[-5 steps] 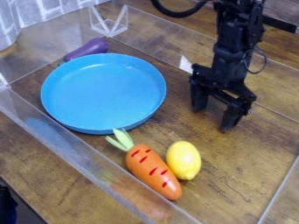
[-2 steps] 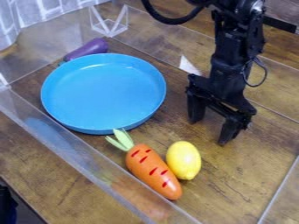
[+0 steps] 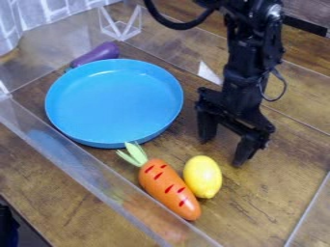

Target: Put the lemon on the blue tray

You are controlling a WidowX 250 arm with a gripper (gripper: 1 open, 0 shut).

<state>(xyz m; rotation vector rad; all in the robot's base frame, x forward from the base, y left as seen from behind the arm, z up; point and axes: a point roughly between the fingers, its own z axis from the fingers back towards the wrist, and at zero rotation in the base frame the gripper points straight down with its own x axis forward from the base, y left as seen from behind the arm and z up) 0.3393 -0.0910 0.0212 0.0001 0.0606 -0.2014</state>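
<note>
Claw (image 3: 227, 150) nearer the lemon (image 3: 203, 177)

Looks like a robotics lab or test bench set up as a play kitchen. Shows it in a black robot arm (image 3: 242, 68) with trailing cables, standing over a wooden tabletop (image 3: 264, 207) behind a clear plastic wall (image 3: 77, 159), with a toy-like carrot (image 3: 169, 188) and lemon (image 3: 203, 177) beside a blue tray (image 3: 114, 103).

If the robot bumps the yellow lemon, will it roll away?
It might well roll: the lemon has a smooth, rounded oval shape and sits on flat wood. Being longer than it is wide, it would probably wobble or curve rather than go straight. The carrot lying right beside it could stop it on that side.
</note>
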